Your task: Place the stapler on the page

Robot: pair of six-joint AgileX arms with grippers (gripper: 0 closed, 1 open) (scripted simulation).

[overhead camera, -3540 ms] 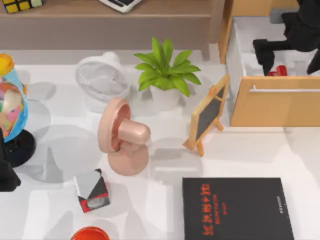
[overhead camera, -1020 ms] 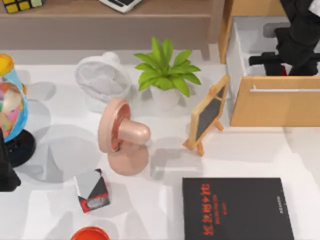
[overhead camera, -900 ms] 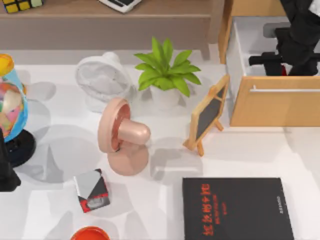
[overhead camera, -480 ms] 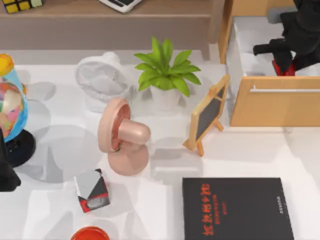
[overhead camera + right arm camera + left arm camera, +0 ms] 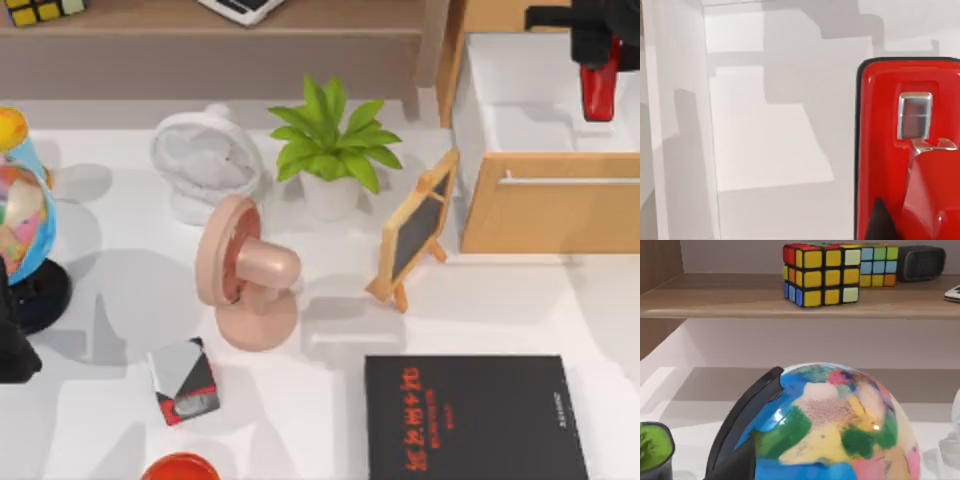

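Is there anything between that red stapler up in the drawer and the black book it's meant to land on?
Yes: the drawer's wooden front lies between the stapler, held by the right gripper, and the book. The small blackboard stands off to the left.

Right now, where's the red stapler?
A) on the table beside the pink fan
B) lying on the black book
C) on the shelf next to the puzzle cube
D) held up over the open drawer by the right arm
D: in the top view the stapler hangs from the right tool above the white inside of the drawer, far from the black book.
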